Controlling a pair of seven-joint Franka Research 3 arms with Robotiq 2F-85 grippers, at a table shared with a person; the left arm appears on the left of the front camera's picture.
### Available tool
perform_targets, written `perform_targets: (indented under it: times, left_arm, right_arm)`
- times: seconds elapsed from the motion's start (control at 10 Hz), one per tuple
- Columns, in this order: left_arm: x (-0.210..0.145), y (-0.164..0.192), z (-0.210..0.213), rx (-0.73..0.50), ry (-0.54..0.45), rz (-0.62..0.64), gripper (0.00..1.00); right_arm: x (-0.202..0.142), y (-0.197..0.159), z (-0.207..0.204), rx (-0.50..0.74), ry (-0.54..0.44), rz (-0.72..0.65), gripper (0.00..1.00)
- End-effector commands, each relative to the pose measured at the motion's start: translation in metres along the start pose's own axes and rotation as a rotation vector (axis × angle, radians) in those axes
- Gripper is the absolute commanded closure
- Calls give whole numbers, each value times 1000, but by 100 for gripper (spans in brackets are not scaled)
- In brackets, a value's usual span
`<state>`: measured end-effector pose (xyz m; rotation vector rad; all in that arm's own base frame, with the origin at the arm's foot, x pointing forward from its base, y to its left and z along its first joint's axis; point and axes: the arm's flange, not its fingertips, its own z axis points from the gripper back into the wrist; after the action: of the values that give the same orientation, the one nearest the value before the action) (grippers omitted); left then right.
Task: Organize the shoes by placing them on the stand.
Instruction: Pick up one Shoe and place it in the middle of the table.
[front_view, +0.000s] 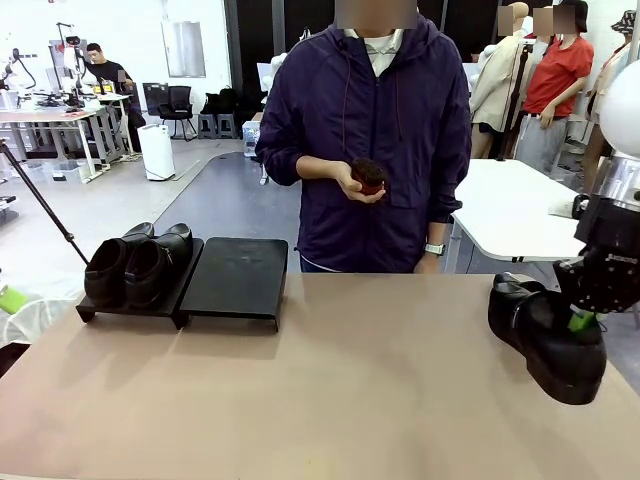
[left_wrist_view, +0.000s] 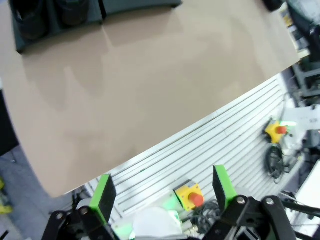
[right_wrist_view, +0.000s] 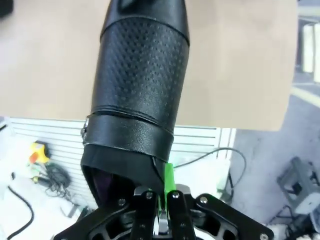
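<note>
Far left, two shoes (front_view: 135, 265) on the stand (front_view: 235, 275), right platform bare. Left fingers (left_wrist_view: 105, 197) spread wide, empty, off the tabletop (front_view: 330, 380) edge. Far right, right fingers (right_wrist_view: 168, 176) pinched on a third shoe (front_view: 545, 345) at its heel collar. Stiff, glossy, probably slippery leather; collar likely the surest hold.

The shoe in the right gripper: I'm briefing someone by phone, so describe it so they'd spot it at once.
On the tan table, go to the right edge, the robot's right. There the right gripper is shut on a black loafer. Two matching loafers sit on the stand at far left; only this one is gripped.
</note>
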<state>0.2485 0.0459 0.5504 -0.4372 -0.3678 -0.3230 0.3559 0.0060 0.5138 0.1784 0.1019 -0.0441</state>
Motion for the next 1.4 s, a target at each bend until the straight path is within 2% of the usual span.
perform_targets:
  times: [0.0,0.3,0.4,0.6,0.7,0.8,1.0,1.1,1.3]
  left_arm:
    - [-1,-1,2,-4,2,5,0]
    - [-1,-1,2,-4,2,5,0]
    - [-1,-1,2,-4,2,5,0]
    - [-1,-1,2,-4,2,5,0]
    - [-1,-1,2,-4,2,5,0]
    - [-1,-1,2,-4,2,5,0]
    - [-1,-1,2,-4,2,5,0]
    - [-1,-1,2,-4,2,5,0]
    - [-1,-1,2,-4,2,5,0]
  right_arm:
    - [1,2,2,-2,17,9,100]
    - [3,-1,-4,-1,13,0,100]
    - [0,20,-16,-36,-33,21,100]
    - [-14,75,-50,-43,-111,23,100]
    - [-14,106,-67,-65,-110,52,100]
    - [-8,147,-87,-81,-123,115,100]
    - [10,221,-122,-78,-183,138,100]
    - [20,254,-142,-71,-243,93,100]
    - [41,303,-173,-57,-280,108,100]
